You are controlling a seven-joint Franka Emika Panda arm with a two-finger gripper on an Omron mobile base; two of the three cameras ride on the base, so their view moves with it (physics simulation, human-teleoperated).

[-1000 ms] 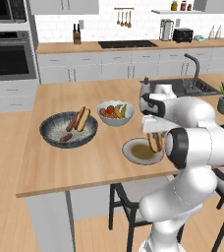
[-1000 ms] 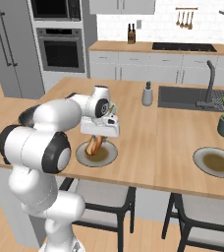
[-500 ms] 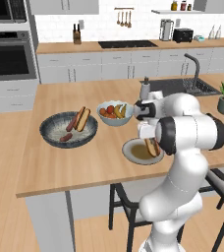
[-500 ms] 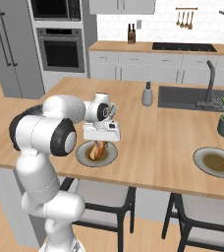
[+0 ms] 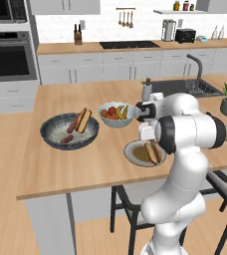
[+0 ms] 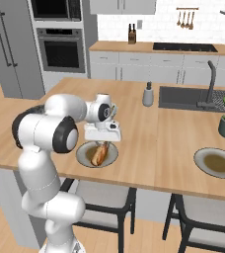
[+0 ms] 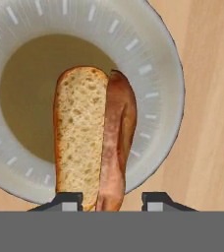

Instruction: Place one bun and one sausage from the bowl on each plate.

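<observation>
In the hand view we saw the two halves of the bun (image 7: 79,135) lying side by side, touching, on the near plate (image 7: 153,74), both running from centre toward 6 o'clock. The gripper (image 7: 111,199) hovered over them with its finger tips (image 7: 67,199) parted either side of the pair and gripping nothing we could make out. In the left base view, the bowl (image 5: 53,134) sat at 9 o'clock of that plate, holding another bun (image 5: 84,121) and two sausages (image 5: 77,120); the second plate (image 6: 217,163) lay well apart at 3 o'clock in the right base view.
</observation>
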